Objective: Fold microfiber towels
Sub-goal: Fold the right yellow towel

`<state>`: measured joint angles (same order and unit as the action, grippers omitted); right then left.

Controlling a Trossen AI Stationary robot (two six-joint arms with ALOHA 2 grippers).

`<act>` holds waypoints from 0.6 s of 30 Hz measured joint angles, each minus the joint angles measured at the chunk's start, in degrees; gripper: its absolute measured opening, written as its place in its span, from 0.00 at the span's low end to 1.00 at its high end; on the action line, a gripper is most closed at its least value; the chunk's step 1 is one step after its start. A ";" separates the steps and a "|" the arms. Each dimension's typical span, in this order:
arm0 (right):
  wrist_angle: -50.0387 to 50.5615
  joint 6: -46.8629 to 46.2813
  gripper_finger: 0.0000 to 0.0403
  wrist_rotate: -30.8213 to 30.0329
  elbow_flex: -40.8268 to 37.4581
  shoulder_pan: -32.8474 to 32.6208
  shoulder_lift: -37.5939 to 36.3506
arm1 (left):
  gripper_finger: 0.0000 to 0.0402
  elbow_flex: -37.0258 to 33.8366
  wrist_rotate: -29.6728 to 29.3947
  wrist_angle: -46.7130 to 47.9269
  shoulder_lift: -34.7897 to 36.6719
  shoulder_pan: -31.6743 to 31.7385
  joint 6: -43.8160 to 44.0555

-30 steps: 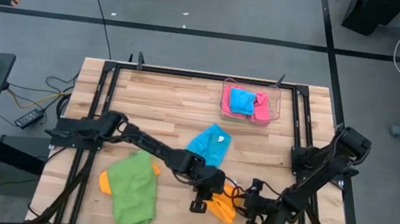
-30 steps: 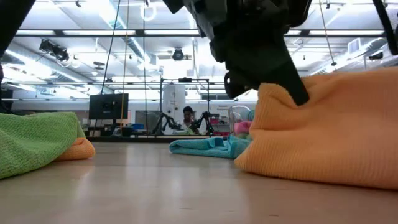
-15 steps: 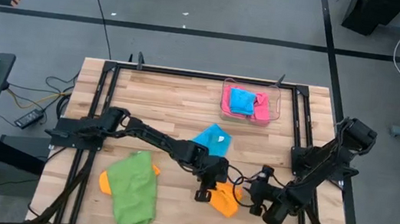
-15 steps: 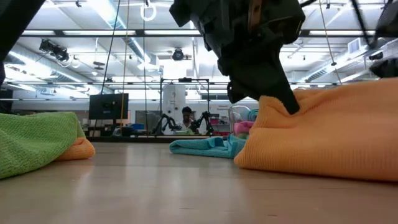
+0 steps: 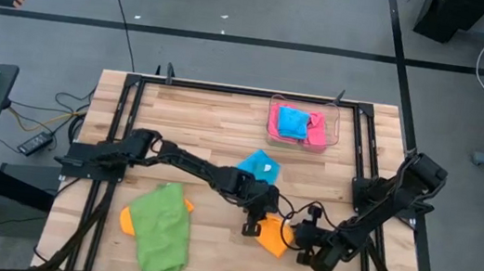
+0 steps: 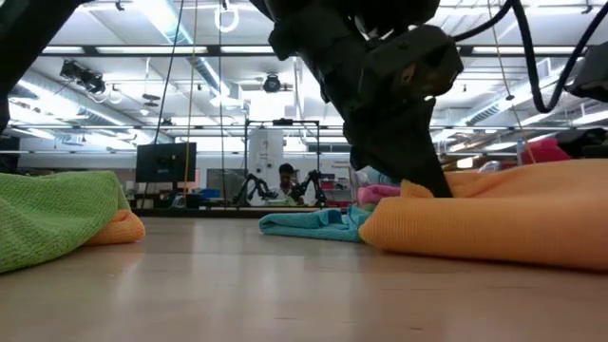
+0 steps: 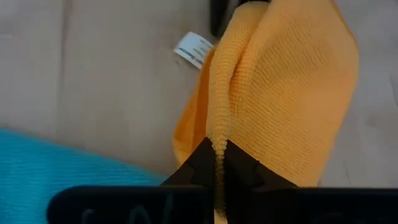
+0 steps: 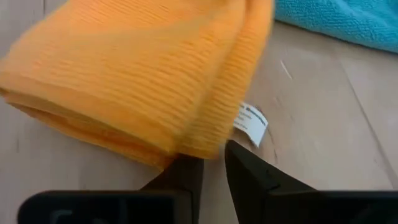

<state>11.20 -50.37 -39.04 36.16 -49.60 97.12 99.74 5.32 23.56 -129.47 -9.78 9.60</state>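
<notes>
The orange towel [image 5: 273, 238] lies near the front of the wooden table [image 5: 215, 123], between 2 grippers. A fold of it is pinched tight in the left gripper [image 7: 217, 163]. The right gripper [image 8: 212, 167] is nearly closed at its edge (a real hold cannot be told). If nothing is caught there, the fold could flop open when pulled.

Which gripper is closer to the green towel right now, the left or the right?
Left. The left gripper, pinching the orange towel, sits to the right of the green towel. The right gripper is farther, beyond the orange towel.
</notes>
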 joint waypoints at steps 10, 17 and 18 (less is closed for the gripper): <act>-1.31 -0.09 0.16 0.54 -0.04 -0.07 0.26 | 0.11 0.07 -1.12 -0.01 -1.92 0.35 -0.97; -1.20 -0.63 0.15 0.76 -0.04 -0.07 0.26 | 0.27 0.05 -3.75 0.64 -1.09 0.20 -4.57; -1.19 -0.86 0.15 0.83 -0.03 -0.05 0.26 | 0.30 0.35 -3.89 0.91 -0.47 0.20 -5.30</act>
<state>10.01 -51.23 -38.21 36.13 -49.65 97.38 100.09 1.43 24.47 -129.93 -9.58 4.31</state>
